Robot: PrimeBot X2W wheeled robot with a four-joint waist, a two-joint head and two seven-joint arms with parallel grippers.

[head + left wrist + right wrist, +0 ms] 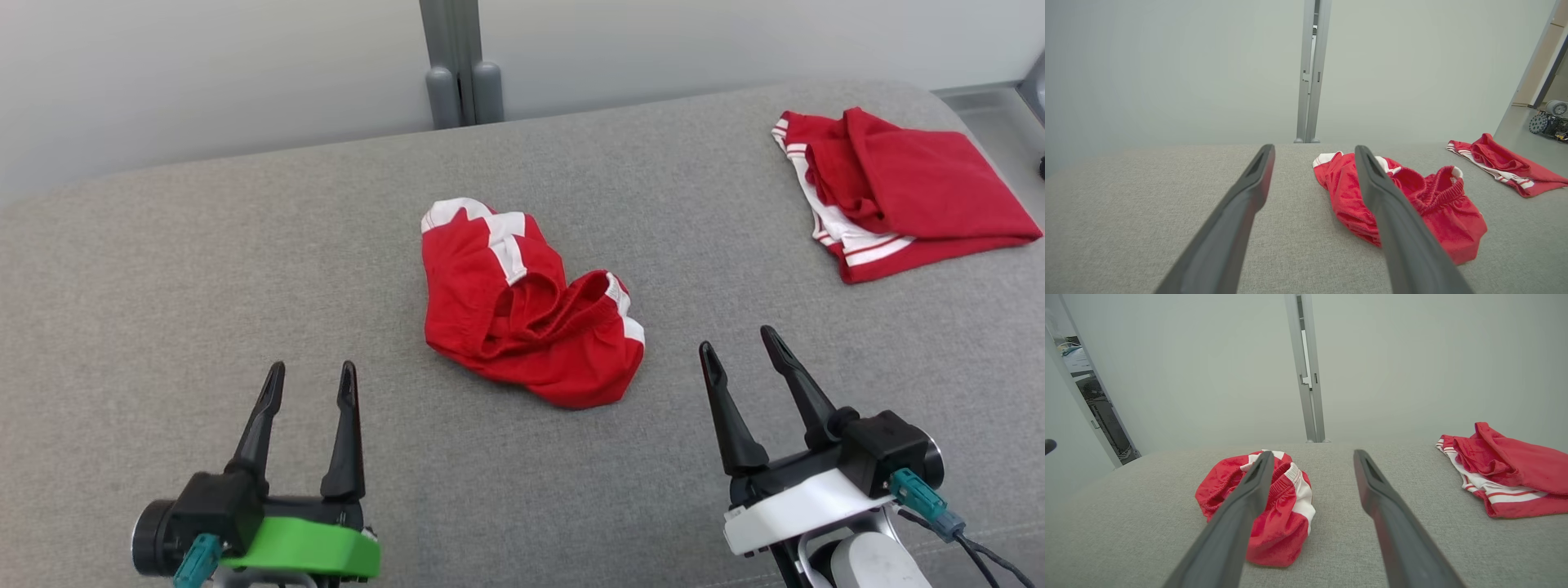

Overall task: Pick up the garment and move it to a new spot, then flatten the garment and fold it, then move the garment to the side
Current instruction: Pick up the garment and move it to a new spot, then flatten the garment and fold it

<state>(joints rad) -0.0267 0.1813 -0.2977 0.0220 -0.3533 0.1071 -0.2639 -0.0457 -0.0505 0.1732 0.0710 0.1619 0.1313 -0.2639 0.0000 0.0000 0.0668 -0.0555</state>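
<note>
The crumpled red shorts with white trim (pixel 531 314) lie on the grey fabric tabletop (pixel 163 286), ahead of and between the left gripper (pixel 313 371) and right gripper (pixel 737 340). Both are spread wide and empty. The shorts' near corner slants toward the right one.

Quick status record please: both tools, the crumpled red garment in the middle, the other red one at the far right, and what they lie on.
crumpled red shorts: centre, bunched, white trim, not folded
folded red garment: far right, lying apart
left tool: open, empty, left of the shorts, not touching
right tool: open, empty, right of the shorts, not touching
grey fabric surface: under both garments
</note>
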